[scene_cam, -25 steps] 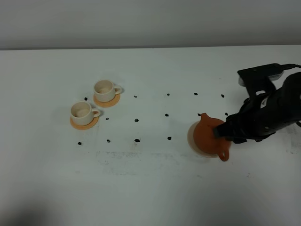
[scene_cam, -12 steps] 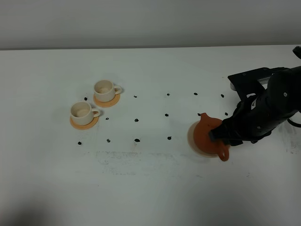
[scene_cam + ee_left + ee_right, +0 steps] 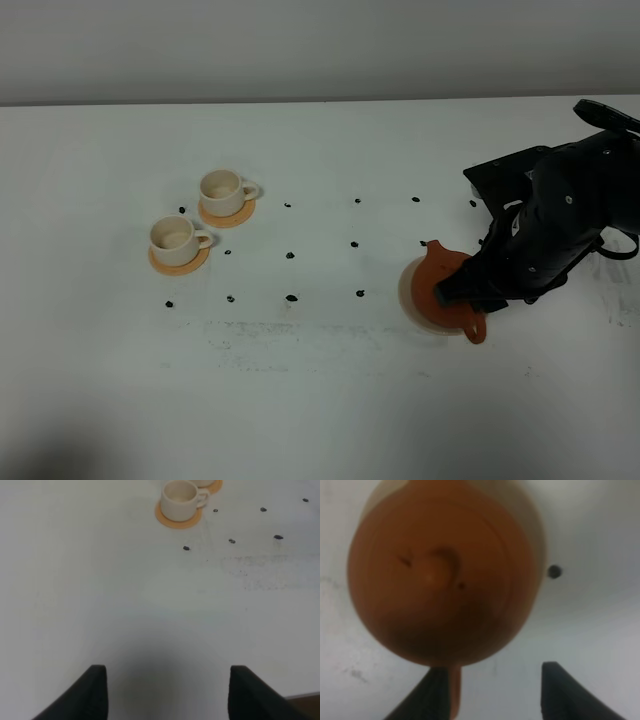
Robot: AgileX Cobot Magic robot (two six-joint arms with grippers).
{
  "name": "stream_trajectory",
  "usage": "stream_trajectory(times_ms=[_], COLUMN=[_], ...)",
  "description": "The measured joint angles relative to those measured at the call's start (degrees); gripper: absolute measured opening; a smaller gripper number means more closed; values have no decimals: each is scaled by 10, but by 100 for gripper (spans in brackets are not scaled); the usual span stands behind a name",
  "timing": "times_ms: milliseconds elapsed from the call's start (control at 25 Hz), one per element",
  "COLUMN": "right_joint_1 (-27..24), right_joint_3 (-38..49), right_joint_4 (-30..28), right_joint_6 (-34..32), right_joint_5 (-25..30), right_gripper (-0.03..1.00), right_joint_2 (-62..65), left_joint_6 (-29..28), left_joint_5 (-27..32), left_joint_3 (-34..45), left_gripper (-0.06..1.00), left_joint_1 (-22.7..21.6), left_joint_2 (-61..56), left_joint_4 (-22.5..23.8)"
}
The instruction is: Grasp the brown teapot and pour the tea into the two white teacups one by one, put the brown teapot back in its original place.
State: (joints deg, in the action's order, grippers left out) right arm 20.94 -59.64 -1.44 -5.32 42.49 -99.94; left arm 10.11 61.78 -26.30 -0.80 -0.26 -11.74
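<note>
Brown teapot (image 3: 432, 272) is found upright on the pale disc (image 3: 405, 292), toward the right edge of the table (image 3: 320, 420), well apart from the two white teacups (image 3: 172, 237) on the left half. Right gripper (image 3: 495, 672) is held directly above it, jaws apart, clamped on nothing. The loop handle (image 3: 455, 692) is seen between them, just beside one finger, pointing toward the near edge. Left gripper (image 3: 168, 670) is spread apart, empty. Right arm is judged nearer.
</note>
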Motion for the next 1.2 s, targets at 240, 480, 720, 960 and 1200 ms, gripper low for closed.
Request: stream_trajectory(times_ms=[240, 480, 720, 960, 1200], right_joint_1=[2, 3, 3, 3, 3], right_joint_3=[0, -2, -19, -28, -28], right_joint_4=[2, 4, 4, 9, 23], right_joint_6=[-1, -2, -4, -6, -11], right_joint_5=[8, 9, 12, 20, 22], right_gripper=[41, 41, 41, 41, 41], right_joint_2=[-5, -5, -5, -5, -5], left_joint_6=[0, 0, 0, 0, 0], left_joint_5=[0, 0, 0, 0, 0], left_joint_3=[0, 0, 0, 0, 0], left_gripper=[50, 50, 50, 50, 50], left_joint_1=[0, 0, 0, 0, 0], left_joint_2=[0, 0, 0, 0, 0], left_joint_4=[0, 0, 0, 0, 0])
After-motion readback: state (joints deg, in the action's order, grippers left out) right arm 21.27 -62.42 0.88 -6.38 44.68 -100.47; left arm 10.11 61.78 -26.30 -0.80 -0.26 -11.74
